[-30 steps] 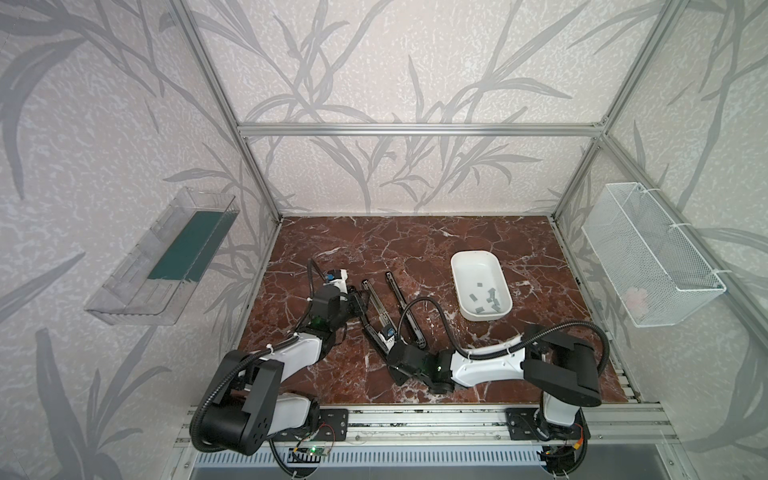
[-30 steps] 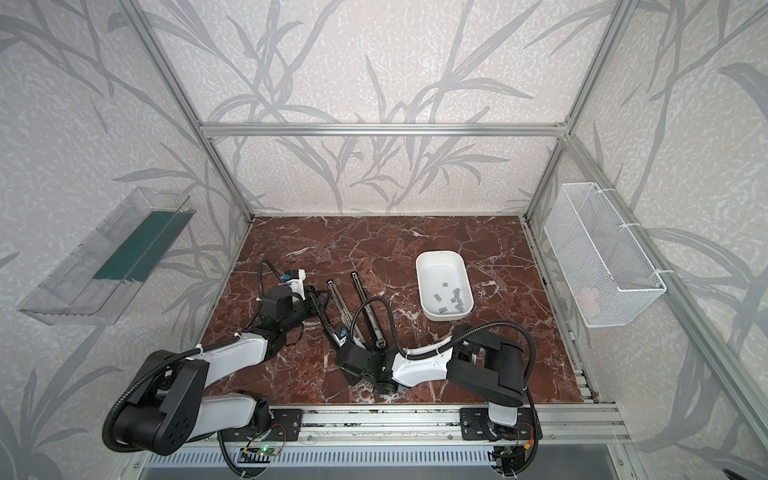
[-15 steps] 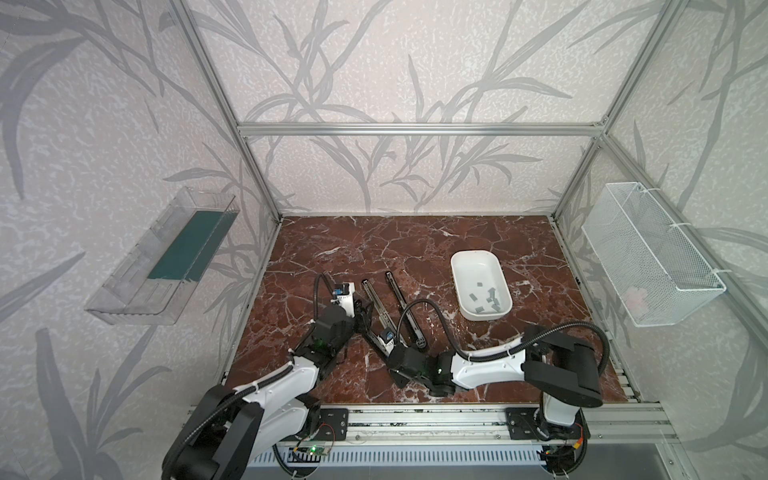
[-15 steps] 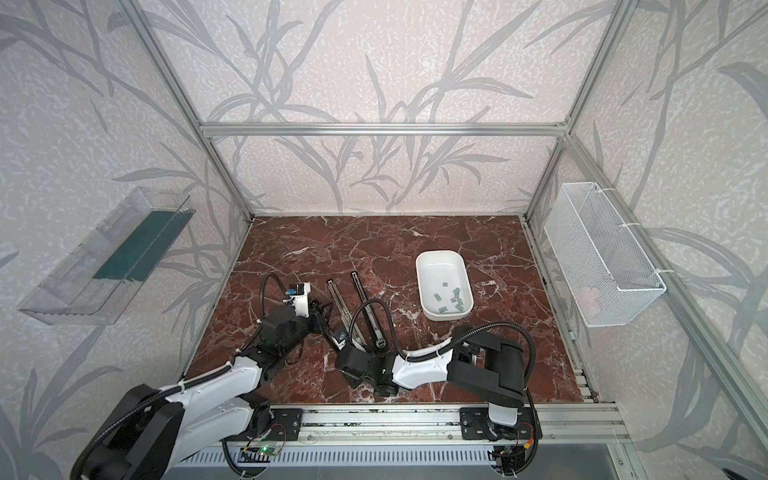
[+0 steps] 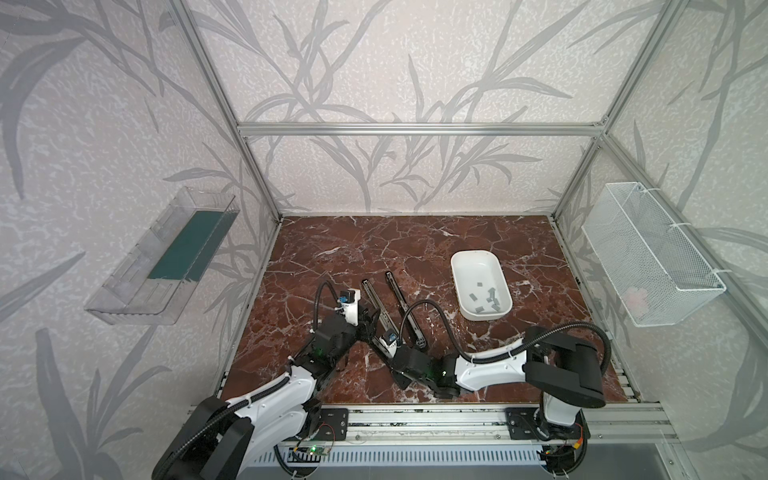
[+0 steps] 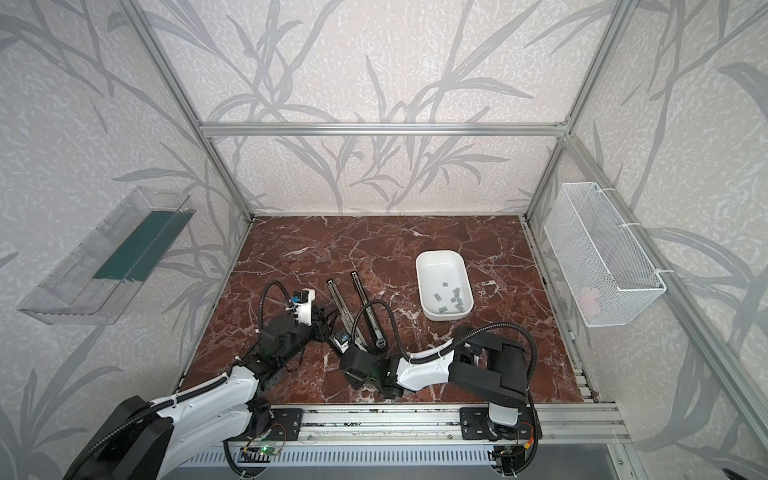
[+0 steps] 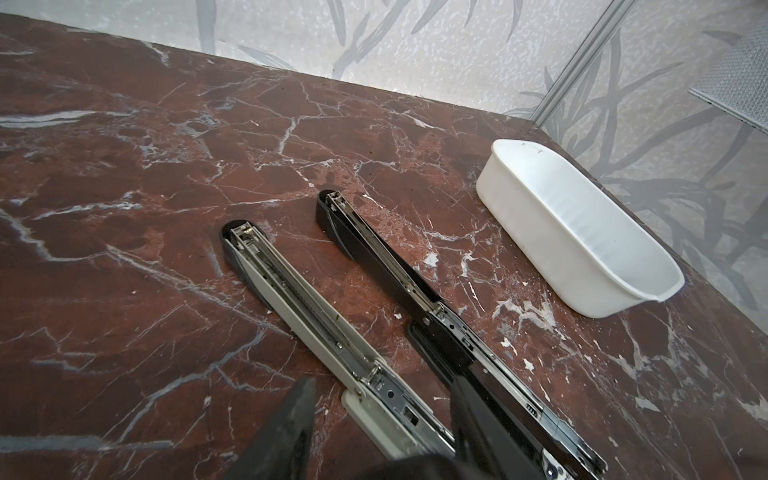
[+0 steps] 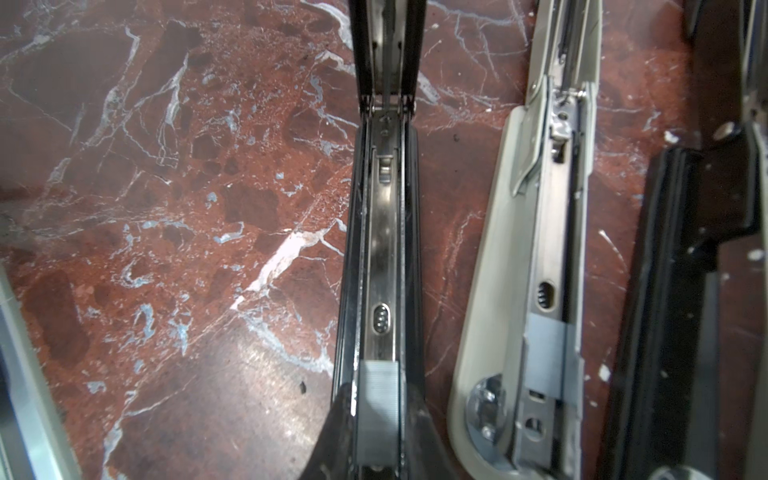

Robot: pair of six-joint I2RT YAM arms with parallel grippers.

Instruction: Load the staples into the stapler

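Three staplers lie opened on the marble. My right gripper [image 8: 380, 399] is shut on a grey strip of staples [image 8: 378, 415] seated in the channel of a black stapler [image 8: 382, 232]. That stapler is mostly hidden under the arms in both top views. Beside it, the grey stapler [image 8: 548, 249] [image 5: 371, 297] carries its own strip [image 8: 544, 357]. A second black stapler [image 7: 382, 257] [image 5: 399, 303] lies beyond. My left gripper [image 7: 382, 386] [image 5: 370, 326] hovers open around the raised end of the held black stapler, touching nothing. Several loose staples [image 5: 484, 301] lie in the white tray [image 5: 457, 266].
A white wire basket [image 5: 648, 257] hangs on the right wall and a clear shelf [image 5: 166, 257] on the left wall. The aluminium front rail [image 5: 415, 419] runs just behind both arm bases. The tray [image 7: 582, 232] stands right of the staplers.
The left arm has drawn its elbow back and its gripper has shifted front-right towards the raised end of the held black stapler, jaws spreading wider. The right gripper has stayed put.
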